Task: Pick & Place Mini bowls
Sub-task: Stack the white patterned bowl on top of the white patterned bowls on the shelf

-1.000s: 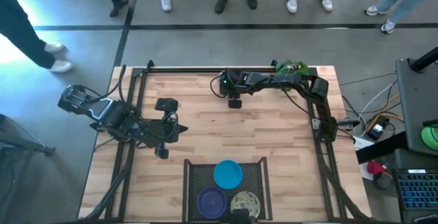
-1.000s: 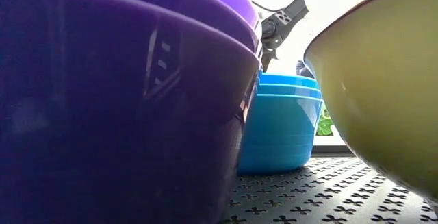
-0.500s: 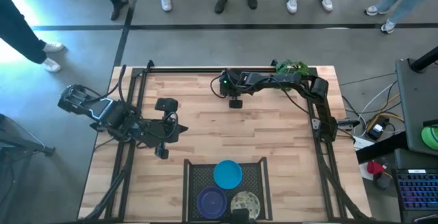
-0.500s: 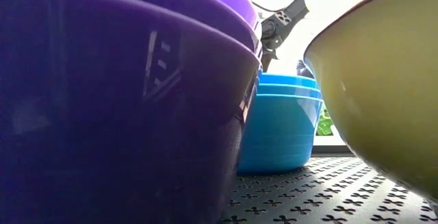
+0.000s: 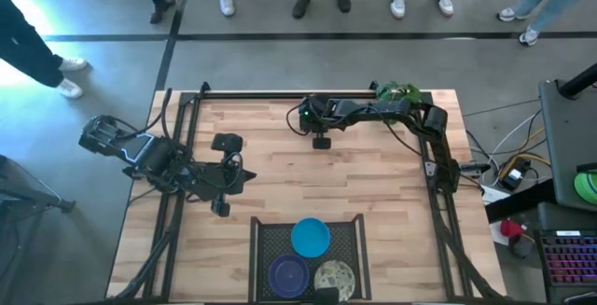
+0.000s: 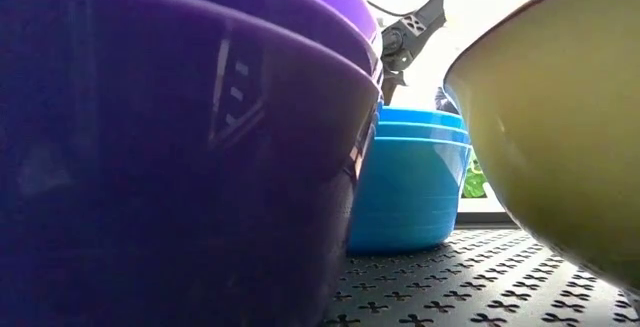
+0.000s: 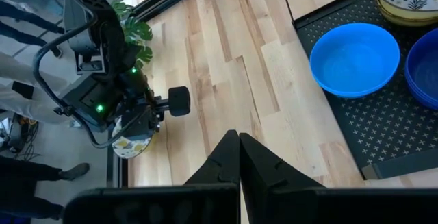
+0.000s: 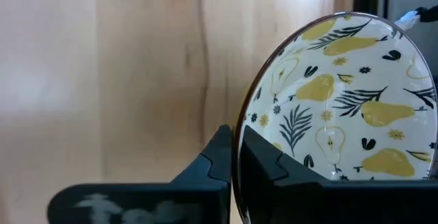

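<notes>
The right claw (image 8: 235,157) is pinched shut on the rim of a cream bowl with yellow pears and dark leaves (image 8: 342,101), which still stands on the far part of the wooden table (image 5: 373,184). The left claw (image 7: 239,157) is closed on nothing, over the left side of the table. A blue bowl (image 5: 310,236), a purple bowl (image 5: 288,273) and another cream bowl (image 5: 334,275) sit in the black mesh tray (image 5: 270,240) at the near edge.
</notes>
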